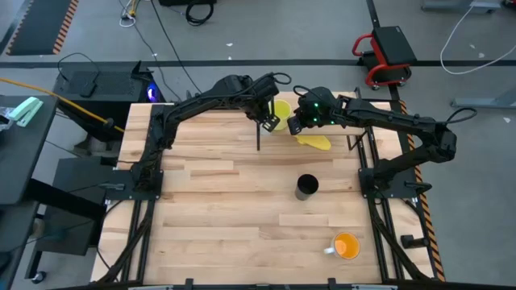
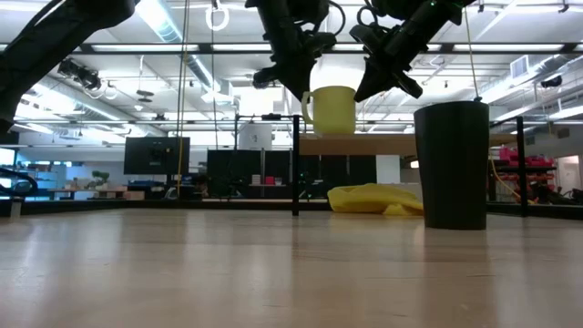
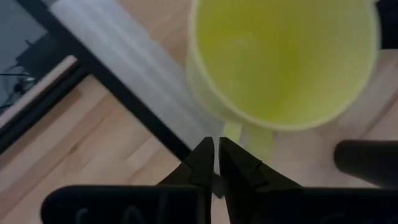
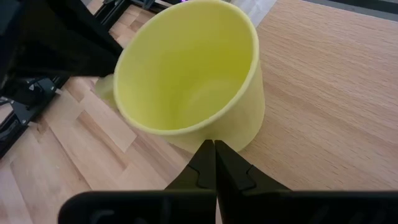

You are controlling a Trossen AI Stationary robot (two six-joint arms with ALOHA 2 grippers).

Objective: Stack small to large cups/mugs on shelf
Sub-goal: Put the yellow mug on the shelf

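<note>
The small yellow mug (image 2: pixel 333 109) stands upright on the shelf (image 2: pixel 401 144), toward the table's 12 o'clock edge in the high view. My left gripper (image 3: pixel 216 163) hangs just above the mug's handle (image 3: pixel 233 130); its fingers are nearly together, with only a thin gap, and they pinch nothing that I can see. My right gripper (image 4: pixel 214 158) sits just beside the mug's opposite wall, at about 3 o'clock from it in the high view, with its fingers pressed together and empty.

Handling judgement:
- Yellow mug: rigid, smooth-walled, probably light. The handle is narrow and slips easily from a pinch, so the rim wall is the steadier hold.
- Black cup (image 1: pixel 306 187): stands near the table centre, at 6 o'clock from the shelf. It is tall and has no handle. I would take it across the rim, one finger inside and one outside. A grip low on the wall could tip it.
- Orange mug (image 1: pixel 347 246): stands at about 5 o'clock on the table, white handle pointing to 9 o'clock. Take it by the rim or the handle root.

A flat yellow lump (image 1: pixel 314 142) lies on the tabletop (image 1: pixel 210 225) under the shelf edge; keep clear of it.
</note>
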